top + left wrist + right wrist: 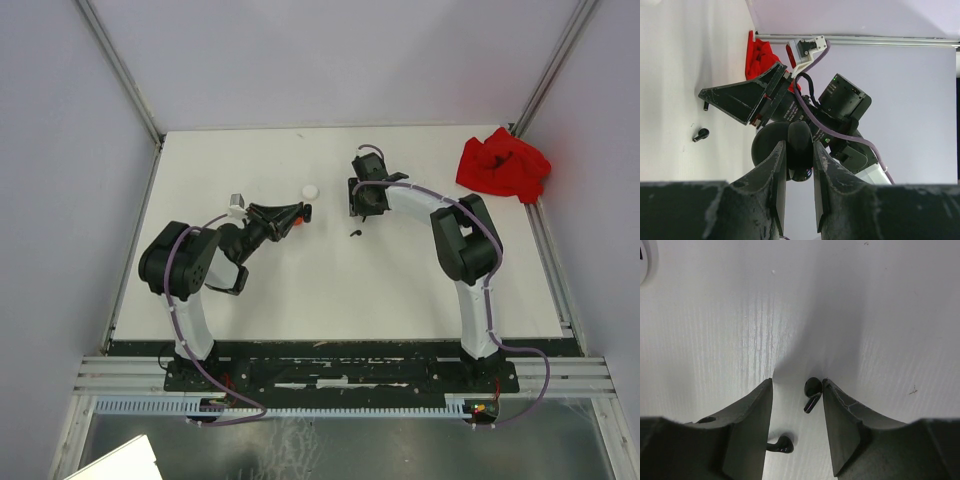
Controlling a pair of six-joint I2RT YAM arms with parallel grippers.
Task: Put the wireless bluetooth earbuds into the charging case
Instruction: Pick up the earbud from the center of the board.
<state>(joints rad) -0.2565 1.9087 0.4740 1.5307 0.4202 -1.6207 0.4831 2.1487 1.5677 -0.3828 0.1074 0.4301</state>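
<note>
My left gripper is shut on a round black charging case and holds it above the table, left of centre in the top view. My right gripper is open and points down at the table. One black earbud lies between its fingers, close to the right finger. A second black earbud lies by the left finger. The left wrist view shows a black earbud on the table. The top view shows one just below the right gripper.
A round white case sits on the table between the two grippers, and shows at the top left edge of the right wrist view. A red cloth lies at the far right corner. Metal frame rails edge the table.
</note>
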